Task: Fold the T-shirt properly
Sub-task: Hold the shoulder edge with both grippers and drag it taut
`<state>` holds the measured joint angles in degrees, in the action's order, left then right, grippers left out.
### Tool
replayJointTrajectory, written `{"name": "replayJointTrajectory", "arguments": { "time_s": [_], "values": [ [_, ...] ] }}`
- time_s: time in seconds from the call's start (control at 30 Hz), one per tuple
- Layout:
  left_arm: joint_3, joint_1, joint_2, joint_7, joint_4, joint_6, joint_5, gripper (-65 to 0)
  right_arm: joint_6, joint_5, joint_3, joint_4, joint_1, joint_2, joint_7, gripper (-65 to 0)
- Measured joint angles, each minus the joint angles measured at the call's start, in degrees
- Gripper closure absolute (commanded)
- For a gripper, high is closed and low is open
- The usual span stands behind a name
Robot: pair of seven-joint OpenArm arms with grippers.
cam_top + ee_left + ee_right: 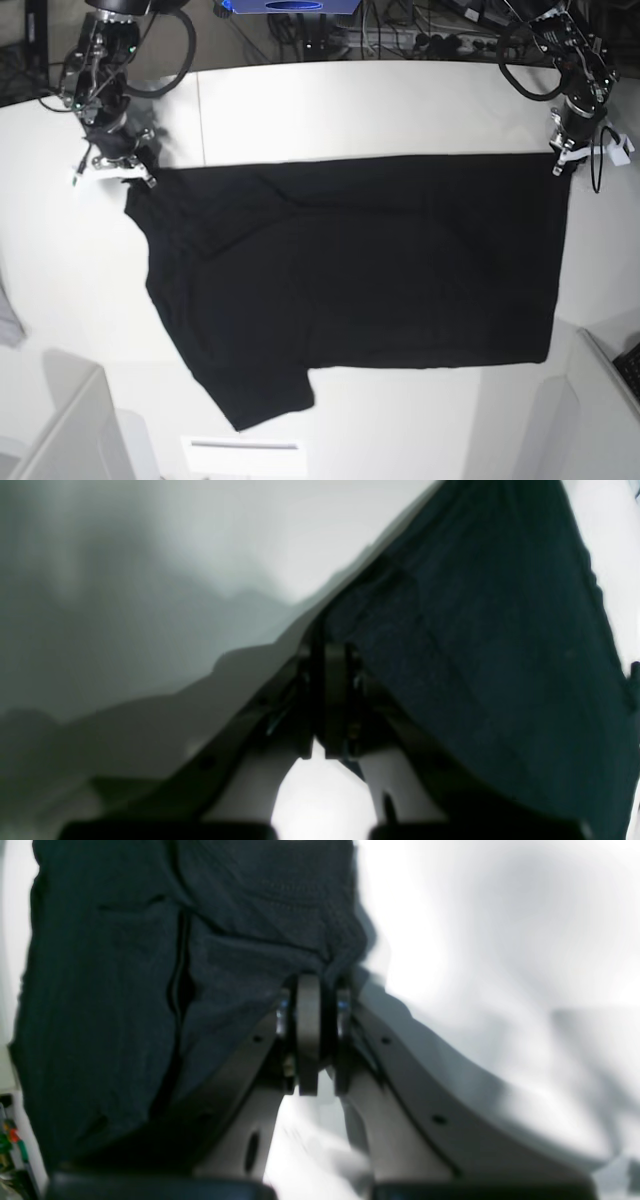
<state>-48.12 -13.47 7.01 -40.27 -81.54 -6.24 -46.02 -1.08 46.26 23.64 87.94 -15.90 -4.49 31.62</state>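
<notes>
The T-shirt [360, 270] lies lengthwise across the worktop [350, 110]. The left hand [562, 160] and right hand [125, 165] each pinch a far corner; the cloth lies nearward of both.

One black T-shirt [350, 270] is lying spread on one white table [400, 100]; two grippers are showing, the left gripper [560, 160] and the right gripper [135, 170]; one white label [243, 455] is sitting near the table's front edge.

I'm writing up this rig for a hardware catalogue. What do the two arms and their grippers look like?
Both arms are black, jointed, with looping black cables and white parts near the wrists. The left gripper has dark, curved fingers with small round holes; the right gripper has grey-black curved fingers with the same holes and flat pads.
</notes>
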Motion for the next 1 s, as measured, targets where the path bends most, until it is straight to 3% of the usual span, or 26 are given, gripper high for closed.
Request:
{"name": "replayJointTrajectory", "arguments": {
  "time_s": [0.57, 1.0],
  "values": [
    [0.22, -11.78, -0.20, -0.44, -8.33, 0.17, 0.52, 0.0, -0.50, -0.02, 0.00, 12.66, -14.62, 0.42, 0.48, 0.0],
    [-0.02, -15.78, -0.46, -0.50, -11.30, 0.20, 0.35, 0.0, -0.50, 0.02, 0.00, 14.78, -21.33, 0.44, 0.11, 0.0]
  ]
}}
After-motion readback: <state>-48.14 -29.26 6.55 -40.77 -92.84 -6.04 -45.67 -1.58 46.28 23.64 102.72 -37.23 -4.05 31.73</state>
